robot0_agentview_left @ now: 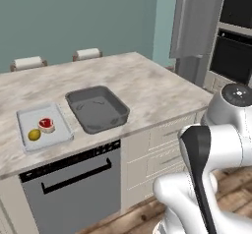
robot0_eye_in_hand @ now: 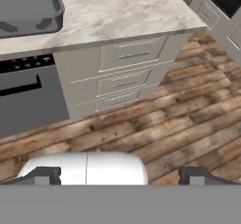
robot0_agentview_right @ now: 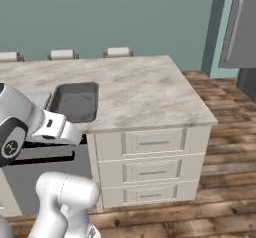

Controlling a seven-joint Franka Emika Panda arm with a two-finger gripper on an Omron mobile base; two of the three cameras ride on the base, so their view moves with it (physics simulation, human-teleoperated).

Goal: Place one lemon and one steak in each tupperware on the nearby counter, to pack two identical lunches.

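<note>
beside dark tupperware [robot0_agentview_left: 98,109], dishwasher [robot0_agentview_left: 74,189], drawers [robot0_agentview_right: 152,169]

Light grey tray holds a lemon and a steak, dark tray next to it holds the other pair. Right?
Not quite. The dark tray is empty, as the left base view shows. The light grey tray does hold a lemon and a steak.

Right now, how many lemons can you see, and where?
1. The lemon lies in the shallow light grey tupperware, beside the steak. The dark grey tupperware next to it looks empty. A second lemon may be somewhere out of frame.
</note>
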